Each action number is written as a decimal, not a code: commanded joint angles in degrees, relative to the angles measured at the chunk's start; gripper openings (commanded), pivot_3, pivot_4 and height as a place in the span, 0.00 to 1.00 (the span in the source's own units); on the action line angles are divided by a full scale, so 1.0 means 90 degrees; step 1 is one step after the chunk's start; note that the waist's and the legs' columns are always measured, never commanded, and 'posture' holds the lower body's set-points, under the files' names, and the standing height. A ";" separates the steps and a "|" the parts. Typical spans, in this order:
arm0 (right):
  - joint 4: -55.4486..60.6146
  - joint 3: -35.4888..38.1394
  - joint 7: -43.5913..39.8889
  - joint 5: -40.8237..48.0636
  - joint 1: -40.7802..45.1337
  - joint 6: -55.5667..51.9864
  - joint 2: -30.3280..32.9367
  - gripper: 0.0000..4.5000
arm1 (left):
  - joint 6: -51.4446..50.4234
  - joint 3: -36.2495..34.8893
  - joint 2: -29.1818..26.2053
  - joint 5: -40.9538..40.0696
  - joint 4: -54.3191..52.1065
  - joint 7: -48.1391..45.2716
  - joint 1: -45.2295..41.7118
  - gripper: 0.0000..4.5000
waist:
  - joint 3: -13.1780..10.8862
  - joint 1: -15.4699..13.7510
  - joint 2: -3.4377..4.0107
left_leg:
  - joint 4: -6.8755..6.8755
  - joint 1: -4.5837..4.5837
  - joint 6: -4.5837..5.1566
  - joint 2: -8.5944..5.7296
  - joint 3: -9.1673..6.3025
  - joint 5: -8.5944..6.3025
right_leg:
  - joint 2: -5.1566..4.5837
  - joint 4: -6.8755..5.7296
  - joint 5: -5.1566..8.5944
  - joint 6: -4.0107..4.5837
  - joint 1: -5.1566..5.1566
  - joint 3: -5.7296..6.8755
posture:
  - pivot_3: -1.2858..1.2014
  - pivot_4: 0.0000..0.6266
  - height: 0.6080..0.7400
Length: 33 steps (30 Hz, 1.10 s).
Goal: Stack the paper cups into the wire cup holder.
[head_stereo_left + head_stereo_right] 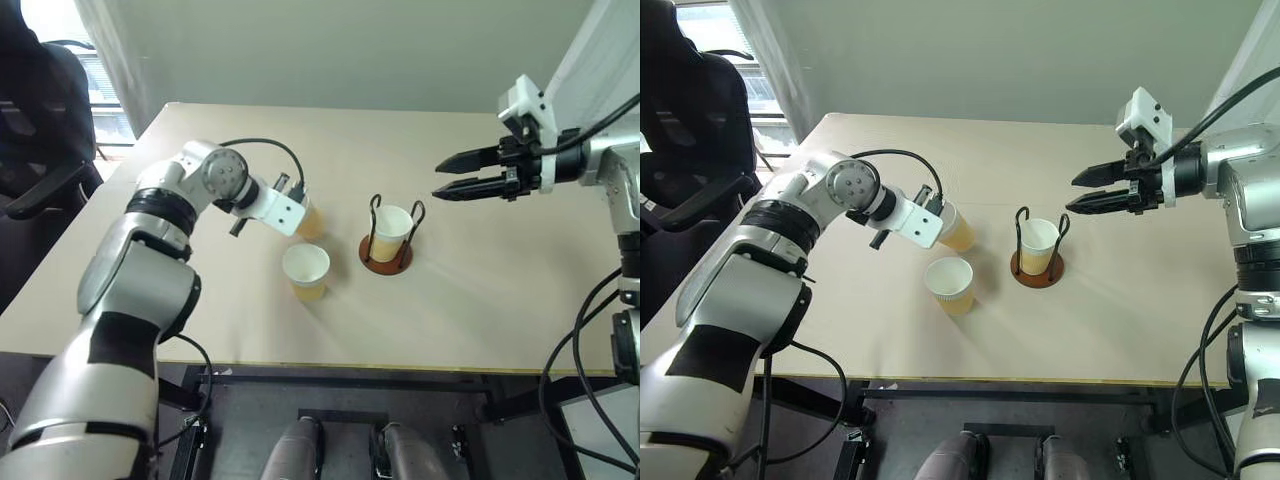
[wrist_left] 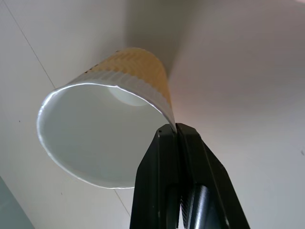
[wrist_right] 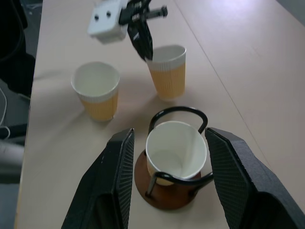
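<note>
1. The wire cup holder [image 3: 172, 191] stands upright on the table [image 1: 480, 310], with one paper cup [image 3: 175, 149] seated between its wire loops.
2. A second paper cup [image 3: 167, 70] is just beside the holder; the left gripper [image 3: 144, 46] is clamped on its rim, one finger inside the wall and one outside.
3. A third paper cup [image 3: 96, 90] stands upright and free on the table, near the pinched cup.
4. The right gripper [image 1: 450, 175] hovers above the table beside the holder, jaws apart and empty.
</note>
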<state>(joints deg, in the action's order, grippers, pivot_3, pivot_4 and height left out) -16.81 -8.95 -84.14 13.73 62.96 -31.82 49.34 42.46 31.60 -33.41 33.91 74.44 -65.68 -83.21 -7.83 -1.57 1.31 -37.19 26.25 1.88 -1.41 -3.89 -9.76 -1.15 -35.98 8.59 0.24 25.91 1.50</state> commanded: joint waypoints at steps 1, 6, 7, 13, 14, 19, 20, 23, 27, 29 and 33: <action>-0.0413 -0.0049 -0.0347 -0.0244 0.0003 0.1063 0.0128 0.52 | -0.0053 -0.0295 -0.0213 -0.0301 0.0022 -0.0784 -0.0489 0.01 | 0.0000 -0.0002 0.0000 | -0.0002 0.0005 0.0001 0.0005 -0.0008 -0.0001 | -0.0004 0.0002 0.0000 0.0000 0.0000 -0.0002 | 0.52 0.24 1.00; -0.1329 -0.0078 -0.0484 -0.0483 0.0233 0.2037 -0.0062 0.52 | -0.0442 -0.0570 -0.0257 -0.0603 0.0048 -0.1749 -0.0918 0.01 | 0.0000 0.0000 -0.0001 | -0.0002 0.0010 0.0009 -0.0002 0.0004 -0.0005 | 0.0001 0.0005 0.0004 0.0006 0.0005 0.0000 | 0.52 0.24 1.00; -0.1476 -0.0086 -0.0505 -0.0526 0.0281 0.2137 -0.0099 0.52 | -0.0508 -0.0618 -0.0246 -0.0647 0.0044 -0.1852 -0.0987 0.01 | 0.0000 0.0007 -0.0001 | -0.0004 0.0010 0.0010 0.0003 -0.0002 -0.0006 | -0.0005 0.0006 0.0002 0.0003 0.0002 -0.0004 | 0.52 0.24 1.00; -0.2058 -0.0143 -0.0751 -0.0815 0.0468 0.2512 -0.0149 0.52 | -0.1001 -0.0898 -0.0117 -0.1034 0.0018 -0.2870 -0.1554 0.01 | 0.0000 0.0011 -0.0002 | -0.0002 0.0019 0.0015 0.0008 -0.0004 -0.0013 | -0.0007 0.0007 0.0006 0.0009 0.0008 -0.0002 | 0.52 0.24 1.00; -0.2118 -0.0152 -0.0798 -0.0864 0.0492 0.2538 -0.0132 0.52 | -0.1091 -0.0925 -0.0069 -0.1121 0.0026 -0.2946 -0.1654 0.01 | 0.0000 0.0005 -0.0002 | 0.0000 0.0016 0.0016 0.0002 0.0003 -0.0014 | -0.0001 0.0007 0.0009 0.0015 0.0009 0.0003 | 0.52 0.24 1.00; -0.2389 -0.0296 -0.0927 -0.0998 0.0614 0.2530 0.0011 0.52 | -0.1465 -0.1019 0.0233 -0.1391 0.0050 -0.2980 -0.2197 0.01 | 0.0000 -0.0009 -0.0002 | -0.0003 0.0026 0.0027 0.0004 0.0006 -0.0031 | -0.0014 0.0010 0.0014 0.0013 0.0010 0.0003 | 0.52 0.24 1.00; -0.2416 -0.0336 -0.0928 -0.0992 0.0635 0.2506 0.0045 0.52 | -0.1539 -0.1031 0.0301 -0.1459 0.0067 -0.2980 -0.2277 0.01 | 0.0000 -0.0007 -0.0002 | -0.0003 0.0026 0.0028 0.0003 0.0007 -0.0037 | -0.0014 0.0012 0.0014 0.0012 0.0011 0.0003 | 0.52 0.24 1.00; -0.2498 -0.0465 -0.0928 -0.0958 0.0673 0.2476 0.0154 0.52 | -0.1673 -0.0990 0.0499 -0.1652 0.0118 -0.2980 -0.2458 0.01 | -0.0001 0.0000 -0.0001 | -0.0008 0.0024 0.0034 0.0007 0.0013 -0.0050 | -0.0016 0.0012 0.0006 -0.0014 0.0010 0.0000 | 0.52 0.24 1.00; -0.2590 -0.0616 -0.0928 -0.0854 0.0677 0.2420 0.0295 0.52 | -0.1868 -0.0907 0.0798 -0.1969 0.0153 -0.2980 -0.2623 0.01 | -0.0001 0.0009 -0.0002 | -0.0011 0.0021 0.0035 0.0011 0.0018 -0.0061 | -0.0010 0.0011 0.0008 -0.0019 0.0010 0.0003 | 0.52 0.24 1.00; -0.2558 -0.0645 -0.0928 -0.0803 0.0647 0.2385 0.0336 0.52 | -0.1942 -0.0864 0.0960 -0.2127 0.0154 -0.2980 -0.2657 0.01 | -0.0002 0.0012 -0.0002 | -0.0015 0.0023 0.0036 0.0014 0.0020 -0.0065 | -0.0011 0.0010 0.0008 -0.0022 0.0010 0.0001 | 0.52 0.24 1.00; -0.2486 -0.0673 -0.0928 -0.0755 0.0592 0.2361 0.0383 0.52 | -0.1970 -0.0737 0.1181 -0.2346 0.0121 -0.2980 -0.2695 0.01 | -0.0002 0.0004 -0.0002 | -0.0020 0.0019 0.0042 0.0013 0.0029 -0.0070 | -0.0008 0.0008 0.0011 -0.0027 0.0007 0.0002 | 0.52 0.24 1.00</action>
<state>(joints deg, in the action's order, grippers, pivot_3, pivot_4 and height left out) -40.42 -15.06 -92.28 5.48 67.43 -10.42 51.40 25.00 25.03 -22.69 14.49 76.36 -90.77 -104.93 -7.85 -1.54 1.29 -37.42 26.44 2.27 -1.27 -3.65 -10.41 -1.24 -35.91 8.69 -0.02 25.97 1.51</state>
